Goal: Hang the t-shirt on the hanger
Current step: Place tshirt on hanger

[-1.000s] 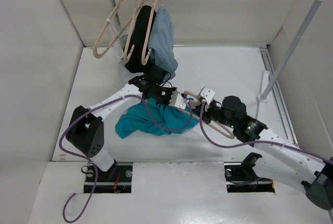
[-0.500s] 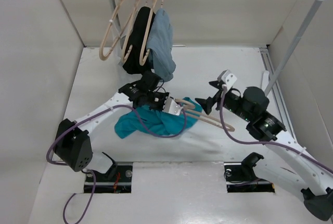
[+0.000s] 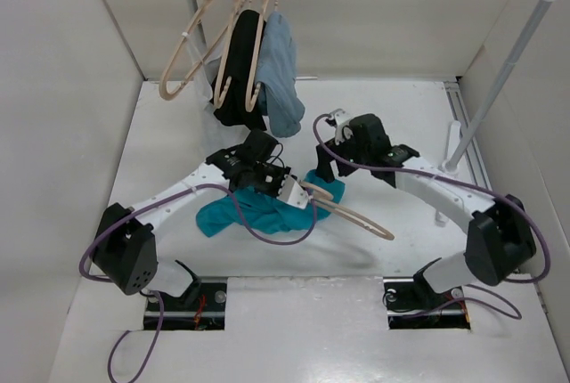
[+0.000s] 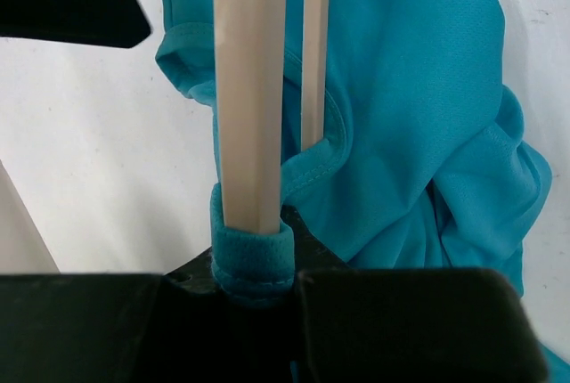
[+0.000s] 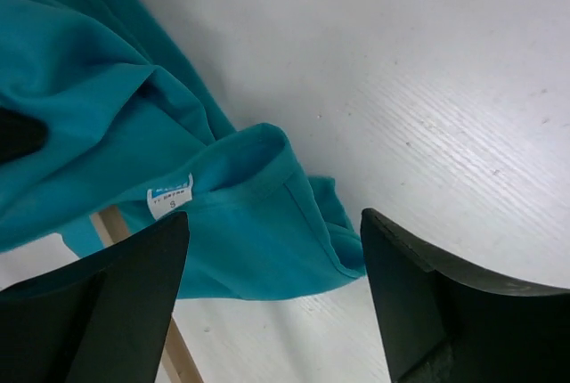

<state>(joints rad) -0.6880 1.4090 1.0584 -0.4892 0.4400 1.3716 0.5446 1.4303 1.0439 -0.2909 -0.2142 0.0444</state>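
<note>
1. The left claw point(image 4: 254, 285) is clamped on the pale hanger point(image 4: 249, 89), with a fold of teal hem pinched around the bar.
2. The teal t-shirt point(image 3: 254, 214) lies crumpled on the white tabletop point(image 3: 169, 142), between the two arms. The hanger's free end pokes out toward the right arm.
3. The right claw point(image 5: 272, 240) hovers over the shirt's collar, near the white label point(image 5: 169, 196). Its jaws are wide apart and hold nothing.

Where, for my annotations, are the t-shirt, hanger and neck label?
t-shirt point(image 3: 218, 215), top view, crumpled left part.
hanger point(image 4: 251, 89), left wrist view, wide front bar.
neck label point(image 5: 169, 196), right wrist view, tag's middle.
</note>
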